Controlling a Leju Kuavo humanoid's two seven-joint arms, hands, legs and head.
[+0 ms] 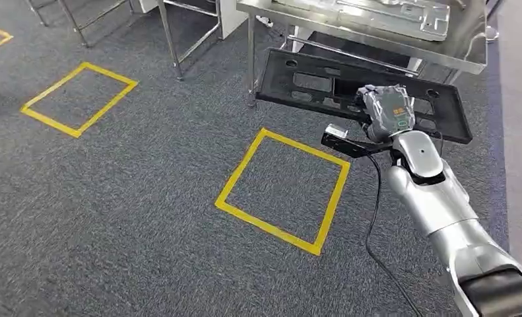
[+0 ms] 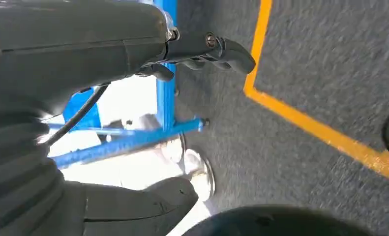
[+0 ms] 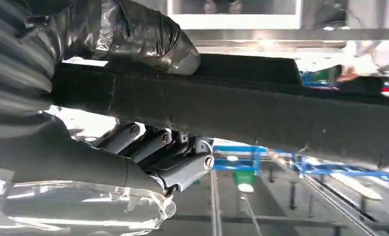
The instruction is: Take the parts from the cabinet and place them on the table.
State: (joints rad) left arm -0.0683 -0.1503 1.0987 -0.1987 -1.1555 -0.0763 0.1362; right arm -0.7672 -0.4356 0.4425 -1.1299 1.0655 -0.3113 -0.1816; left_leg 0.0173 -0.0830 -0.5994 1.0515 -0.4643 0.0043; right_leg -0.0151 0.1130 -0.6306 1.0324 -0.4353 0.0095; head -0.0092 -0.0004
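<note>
A humanoid robot's right hand carries a long, flat black plastic panel with rectangular cut-outs toward a stainless-steel table that stands at twelve o'clock from the hand. In the right wrist view the hand is clamped on the panel's edge, the thick taped thumb on one face and the dark fingers folded against the other, so the part is firmly held rather than resting loose.

The panel's long axis runs roughly from nine o'clock to three o'clock across the head view, tilted slightly down toward three, and most of its length reaches out toward nine o'clock from the grip. It hangs below and just in front of the table's near rim, clear of the grey carpet and above the far corner of a yellow taped square. The coming move appears to turn on lifting the panel over that rim and forward; the right arm is plainly the one placed for it.

On the table top lies a pale grey metal tray-like part; what else the table bears cannot be told at the frame's edge.

The left hand hangs low beside a blue metal frame, over the carpet; its dark fingers are partly curled and hold nothing.
</note>
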